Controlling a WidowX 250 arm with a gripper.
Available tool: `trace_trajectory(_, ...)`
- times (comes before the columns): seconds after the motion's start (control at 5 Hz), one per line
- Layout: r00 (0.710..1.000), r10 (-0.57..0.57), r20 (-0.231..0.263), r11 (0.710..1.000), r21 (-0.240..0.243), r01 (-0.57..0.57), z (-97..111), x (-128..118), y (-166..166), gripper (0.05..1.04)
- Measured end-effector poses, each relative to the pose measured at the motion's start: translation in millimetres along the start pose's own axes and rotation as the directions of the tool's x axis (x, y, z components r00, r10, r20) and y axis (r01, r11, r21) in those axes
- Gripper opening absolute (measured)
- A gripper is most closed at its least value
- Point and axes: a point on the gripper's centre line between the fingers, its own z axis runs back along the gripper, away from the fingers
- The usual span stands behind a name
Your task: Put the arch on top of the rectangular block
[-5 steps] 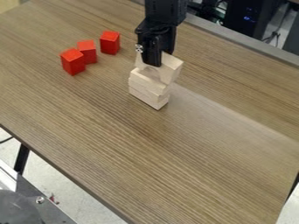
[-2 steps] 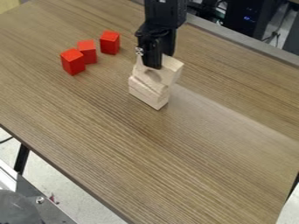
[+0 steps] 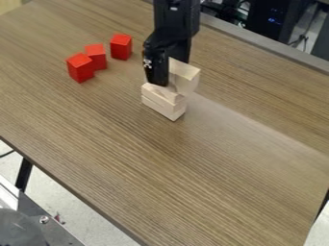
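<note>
The black gripper (image 3: 158,80) hangs at the upper middle, low over the pale wooden stack and against the left part of the arch. The arch (image 3: 184,76) is pale wood and stands at the top of the stack; its left side and most of its opening are hidden behind the gripper. Below it, the rectangular block (image 3: 160,93) lies on another pale block (image 3: 162,107) on the table. Whether the arch rests fully on the block cannot be made out.
Three red cubes stand left of the stack: one nearest (image 3: 80,67), one just behind it (image 3: 96,56), and one farther back (image 3: 120,46). The brown table (image 3: 193,178) has a grey strip (image 3: 257,43) along its far edge.
The gripper has shifted left and slightly down, from the arch's middle to its left part. The arch has come down a little toward the block between the earlier frames. The red cubes have not moved.
</note>
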Motion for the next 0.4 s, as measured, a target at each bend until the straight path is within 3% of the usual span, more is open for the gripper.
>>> trace_trajectory(0.4, 1.0, 0.002, 0.015, 0.999, 0.032, -0.003, 17.9, 3.7, -7.8, 0.999)
